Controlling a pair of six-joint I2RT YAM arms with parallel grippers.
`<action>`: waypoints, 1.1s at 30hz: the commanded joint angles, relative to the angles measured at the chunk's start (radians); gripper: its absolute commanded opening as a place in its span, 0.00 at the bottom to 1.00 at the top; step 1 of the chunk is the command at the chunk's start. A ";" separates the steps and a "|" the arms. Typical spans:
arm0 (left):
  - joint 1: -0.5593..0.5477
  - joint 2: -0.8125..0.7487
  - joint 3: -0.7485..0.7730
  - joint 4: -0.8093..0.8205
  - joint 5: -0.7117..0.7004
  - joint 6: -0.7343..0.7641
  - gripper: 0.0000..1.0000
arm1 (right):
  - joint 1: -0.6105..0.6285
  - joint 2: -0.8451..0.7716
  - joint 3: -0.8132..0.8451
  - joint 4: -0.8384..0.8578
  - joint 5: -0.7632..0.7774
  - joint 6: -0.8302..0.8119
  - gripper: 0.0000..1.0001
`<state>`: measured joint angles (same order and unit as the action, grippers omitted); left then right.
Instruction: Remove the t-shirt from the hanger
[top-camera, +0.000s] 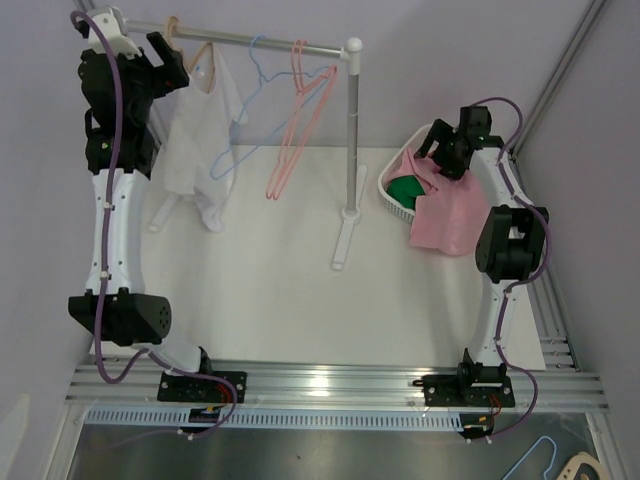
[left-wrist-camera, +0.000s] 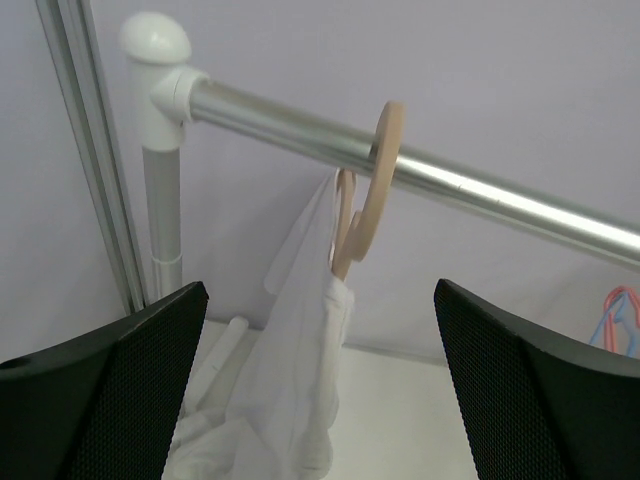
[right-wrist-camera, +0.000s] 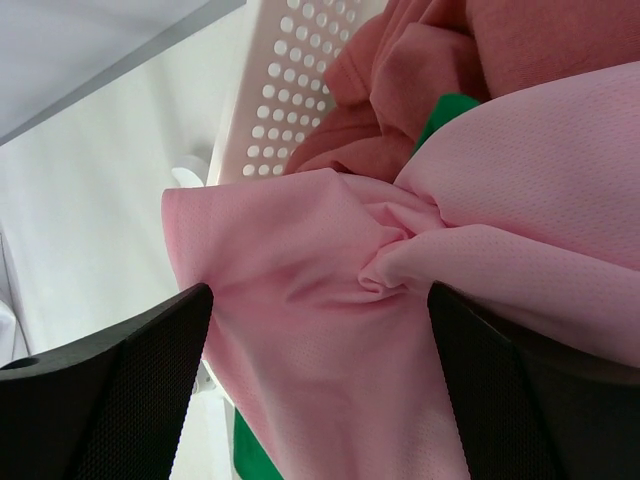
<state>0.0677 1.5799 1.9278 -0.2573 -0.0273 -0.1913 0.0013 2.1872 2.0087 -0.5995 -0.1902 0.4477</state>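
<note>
Both spread: left claw (left-wrist-camera: 320, 290) faces t-shirt (left-wrist-camera: 290, 400) on hanger (left-wrist-camera: 375, 190); right claw (right-wrist-camera: 318, 290) over pink cloth (right-wrist-camera: 520, 170), perhaps touching.

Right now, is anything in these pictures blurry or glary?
Top external: sharp, glare on the aluminium frame by the bases. Left wrist: highlight streak along the rack bar; wooden hanger sharp. Right wrist: pink mesh garment crisp, evenly lit.

The rail (left-wrist-camera: 500, 195) is finished in polished, glossy metal; the hanger (left-wrist-camera: 384, 170) is cut from smooth, matt pale wood. The t-shirt (left-wrist-camera: 300, 400) is made of thin white cloth, the pink garment (right-wrist-camera: 320, 340) of fine mesh knit. The basket (right-wrist-camera: 290, 90) is moulded in perforated white plastic.
</note>
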 joint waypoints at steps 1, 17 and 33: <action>0.006 0.037 0.089 0.015 0.020 -0.002 0.99 | -0.012 -0.078 0.030 0.013 0.017 -0.010 0.93; 0.004 0.233 0.300 -0.056 0.049 0.019 0.76 | -0.037 -0.129 0.056 0.014 -0.012 0.003 0.94; 0.006 0.246 0.439 -0.066 0.081 0.015 0.01 | -0.032 -0.130 0.068 0.006 -0.018 -0.001 0.95</action>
<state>0.0681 1.8530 2.2787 -0.3649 0.0341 -0.1753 -0.0330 2.1139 2.0369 -0.6022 -0.1970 0.4484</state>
